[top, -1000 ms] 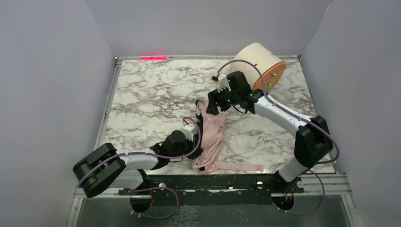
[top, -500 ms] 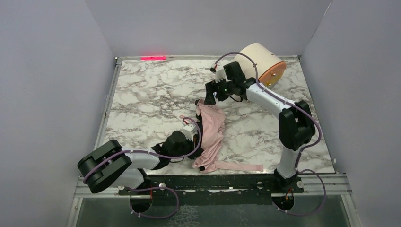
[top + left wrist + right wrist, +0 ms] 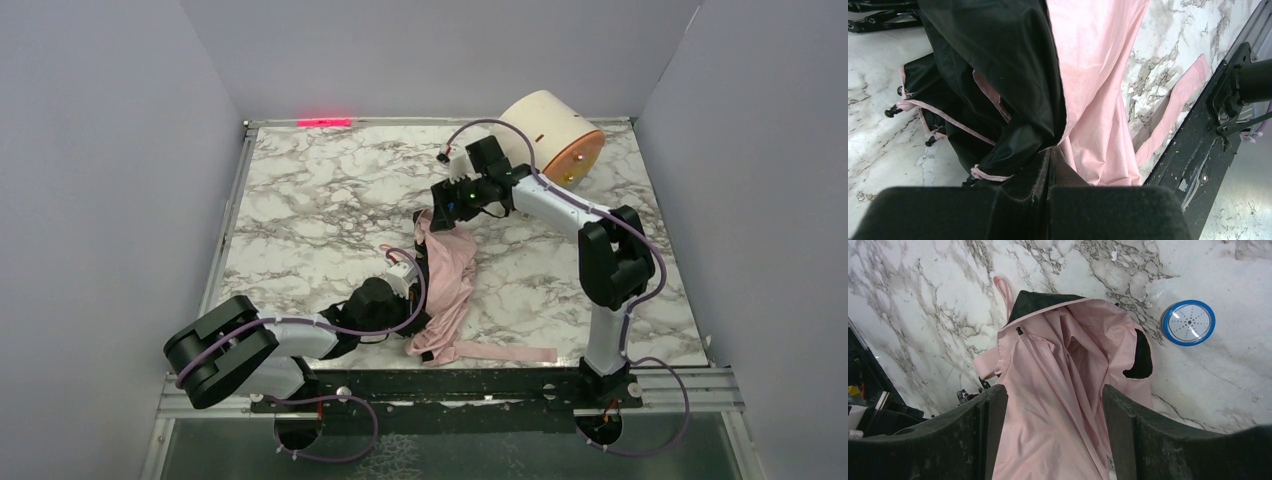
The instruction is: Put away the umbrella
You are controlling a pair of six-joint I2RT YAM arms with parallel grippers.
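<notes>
The pale pink umbrella (image 3: 447, 272) lies crumpled in the middle of the marble table, its long strap (image 3: 510, 354) trailing along the front edge. My left gripper (image 3: 412, 300) is shut on a fold of the umbrella's fabric (image 3: 1098, 90), where the black lining (image 3: 993, 65) meets the pink. My right gripper (image 3: 440, 208) hovers open above the umbrella's far end. In the right wrist view the pink fabric (image 3: 1058, 385) shows between its spread fingers (image 3: 990, 425). The shaft and handle are hidden.
A cream drum with an orange face (image 3: 555, 130) lies at the back right. A small white disc with a blue ring (image 3: 1188, 322) sits on the marble beside the umbrella. A black rail (image 3: 1198, 150) runs along the table's front edge.
My right arm has come lower over the umbrella's far end, with its elbow swinging inward. The left gripper and the umbrella have stayed put.
</notes>
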